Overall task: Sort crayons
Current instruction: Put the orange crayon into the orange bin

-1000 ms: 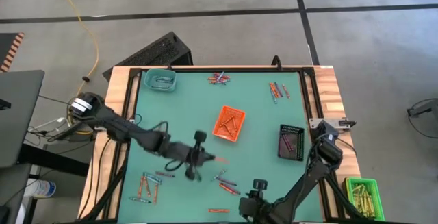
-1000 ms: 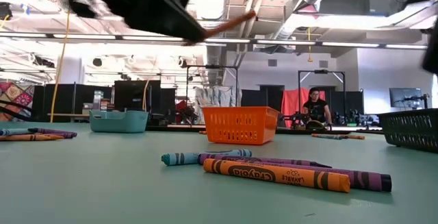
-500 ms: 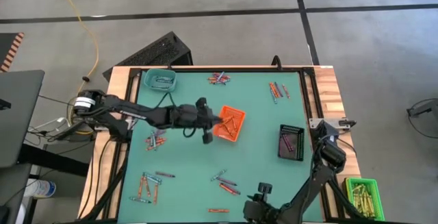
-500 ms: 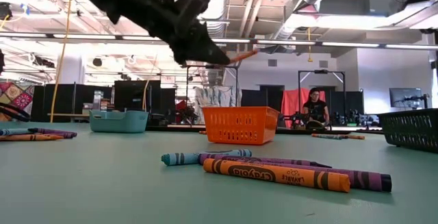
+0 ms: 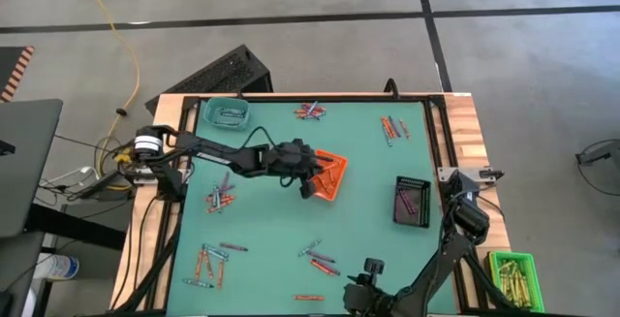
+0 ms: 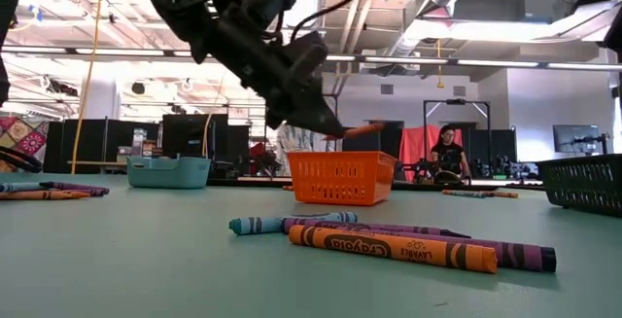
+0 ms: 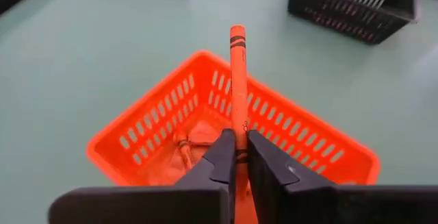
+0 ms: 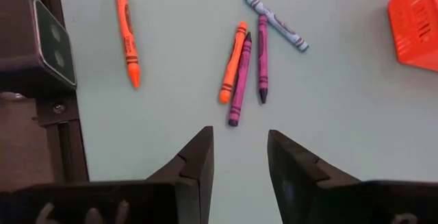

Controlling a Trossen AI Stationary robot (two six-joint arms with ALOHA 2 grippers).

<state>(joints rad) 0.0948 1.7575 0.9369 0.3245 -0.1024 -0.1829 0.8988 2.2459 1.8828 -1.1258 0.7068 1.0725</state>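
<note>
From above, the left gripper (image 5: 312, 174) reaches over the orange tray (image 5: 330, 175) near the bench's middle. The right gripper (image 5: 366, 276) waits at the near edge.

Level view: an orange crayon (image 6: 362, 129) juts above the tray.

Left wrist: jaws pinch that crayon.

Right wrist: jaws apart, empty, over loose crayons (image 8: 241, 70).
</note>
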